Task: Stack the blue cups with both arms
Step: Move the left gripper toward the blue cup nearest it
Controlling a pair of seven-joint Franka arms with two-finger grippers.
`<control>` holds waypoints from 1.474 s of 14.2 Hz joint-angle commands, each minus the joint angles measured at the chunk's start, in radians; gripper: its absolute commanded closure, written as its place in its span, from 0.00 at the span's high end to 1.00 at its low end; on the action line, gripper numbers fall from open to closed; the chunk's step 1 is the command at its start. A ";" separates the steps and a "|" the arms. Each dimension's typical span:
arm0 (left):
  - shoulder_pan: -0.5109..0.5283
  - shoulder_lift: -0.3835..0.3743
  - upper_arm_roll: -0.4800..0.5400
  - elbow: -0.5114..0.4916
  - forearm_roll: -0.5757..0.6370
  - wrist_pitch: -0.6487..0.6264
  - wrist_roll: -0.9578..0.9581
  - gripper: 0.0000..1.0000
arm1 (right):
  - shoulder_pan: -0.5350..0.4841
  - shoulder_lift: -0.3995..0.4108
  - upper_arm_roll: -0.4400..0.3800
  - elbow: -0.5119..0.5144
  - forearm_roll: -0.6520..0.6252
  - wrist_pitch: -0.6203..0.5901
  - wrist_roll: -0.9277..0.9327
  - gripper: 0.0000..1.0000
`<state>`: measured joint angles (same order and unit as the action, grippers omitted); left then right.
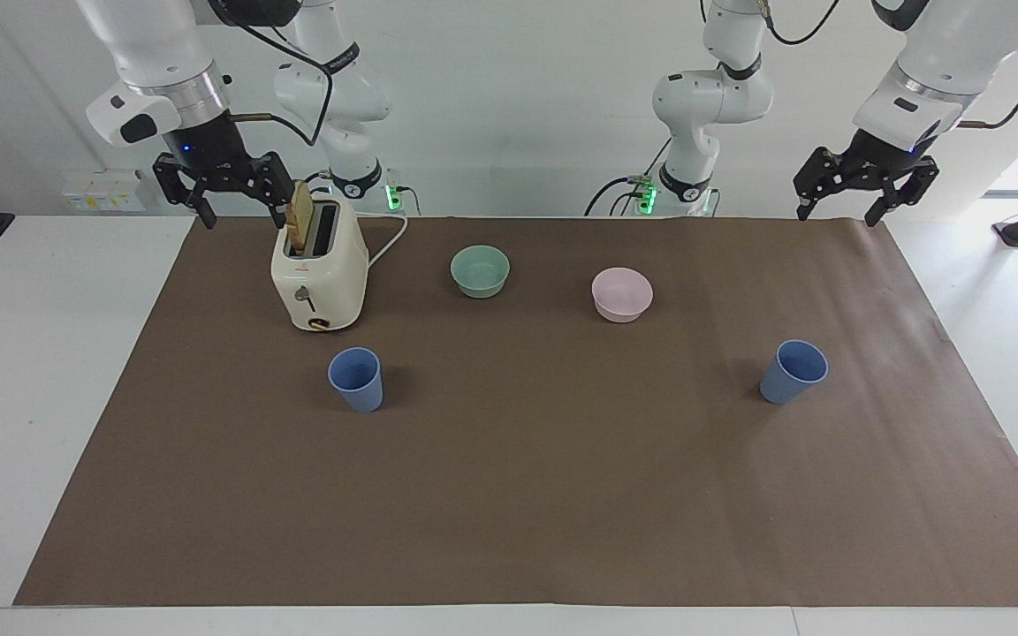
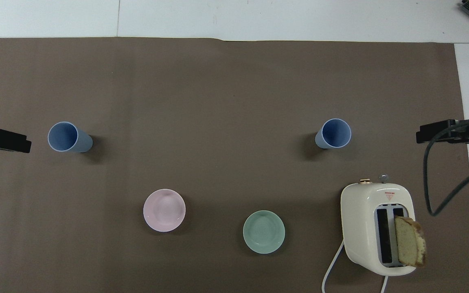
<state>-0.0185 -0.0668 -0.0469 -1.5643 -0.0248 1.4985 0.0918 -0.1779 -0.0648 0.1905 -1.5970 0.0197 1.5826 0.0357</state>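
Both tools hang raised with fingers spread wide, holding nothing: the right tool by the one toaster, the left tool over its own end of the surface. Two blue cups stand upright, well apart, farther out than the two bowls.

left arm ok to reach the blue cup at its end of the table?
Probably yes. The left pincer hangs open above the mat's edge, and the cup stands upright with bare mat around it; the pink bowl sits well aside.
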 commanded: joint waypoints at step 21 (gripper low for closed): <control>0.072 0.037 -0.002 -0.247 0.002 0.355 -0.066 1.00 | -0.014 -0.009 0.007 -0.009 0.008 -0.009 -0.023 1.00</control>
<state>0.0131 -0.0418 -0.0456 -1.7382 -0.0249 1.7493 0.0278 -0.1779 -0.0648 0.1905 -1.5970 0.0197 1.5825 0.0357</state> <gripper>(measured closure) 0.000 0.000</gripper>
